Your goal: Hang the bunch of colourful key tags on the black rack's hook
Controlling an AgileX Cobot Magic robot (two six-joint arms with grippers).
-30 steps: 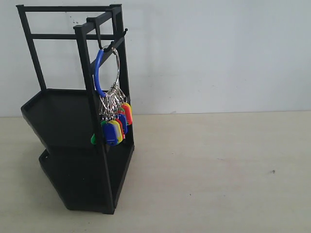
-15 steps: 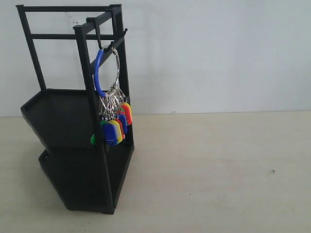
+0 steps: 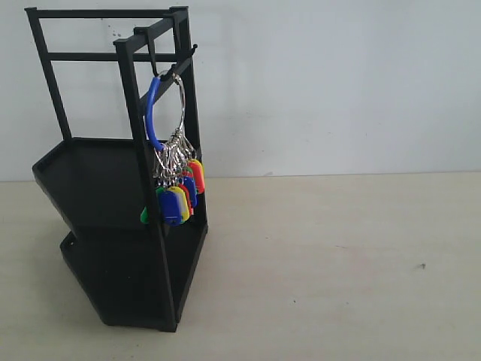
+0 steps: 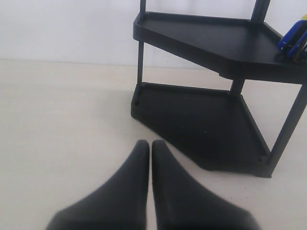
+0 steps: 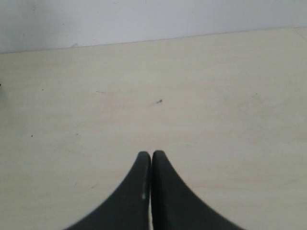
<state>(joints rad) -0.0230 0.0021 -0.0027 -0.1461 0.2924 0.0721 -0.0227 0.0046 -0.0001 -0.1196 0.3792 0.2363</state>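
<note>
On the left of the bench (image 3: 338,263) stands the black rack (image 3: 90,188), and everything you care about is up on its open top frame, well above where your hands sit. Neither hand shows in the exterior view. The left hand (image 4: 149,143) has its fingers pressed together on nothing and faces the rack's two trays from nearby, well clear of the bench, with a few tags just at the edge of its view. The right hand (image 5: 151,154), likewise closed and empty, sees only bare bench, so I judge your left arm is the nearer one. The colourful key tag bunch (image 3: 174,197) hangs free beside the front post, its long axis straight up and down: tags at the bottom, metal rings above them, and the blue-and-silver loop (image 3: 152,105) on top, caught over the hook (image 3: 152,56). To my eye the hanging is done, and any coming move should only keep clear of the rack. By count: one bench, one rack with two tray shelves, two hands, one bunch, one loop, one hook carrying it. The tags overlap too much to number; blue, yellow, red and green show.
</note>
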